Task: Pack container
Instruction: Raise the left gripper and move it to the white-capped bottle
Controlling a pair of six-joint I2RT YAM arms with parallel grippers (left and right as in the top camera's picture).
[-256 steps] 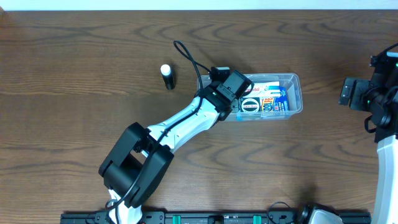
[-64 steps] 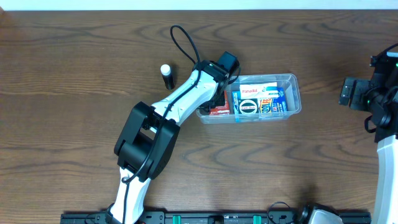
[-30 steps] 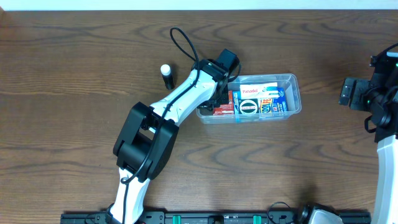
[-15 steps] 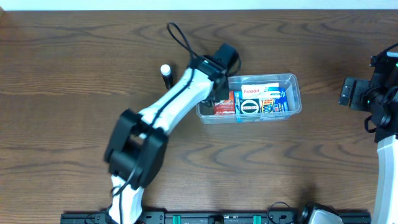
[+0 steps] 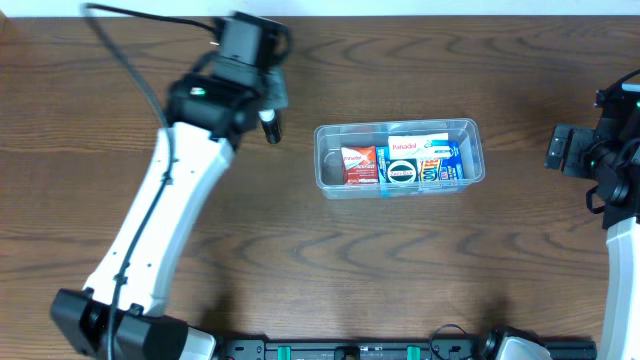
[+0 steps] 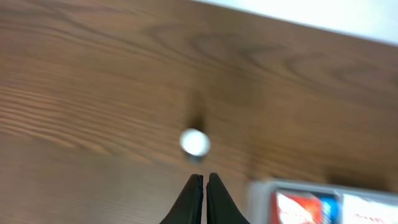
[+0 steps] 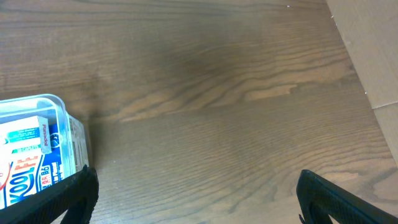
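The clear container stands right of the table's middle, and its left end shows blurred in the left wrist view. In it lie a red box, a white box, a black round item and a blue box. A small black tube with a white cap stands to its left. My left gripper is shut and empty, hovering high above the white cap. At the far right my right gripper is open and empty, right of the container's corner.
The left arm stretches from the front left edge up to the tube. The right arm stands at the right edge. The table is dark wood with its back edge just beyond the tube.
My left arm has swung away from the container's left end, up and to the left, and now hangs over the tube. Its jaws have shut. The right arm has not moved.
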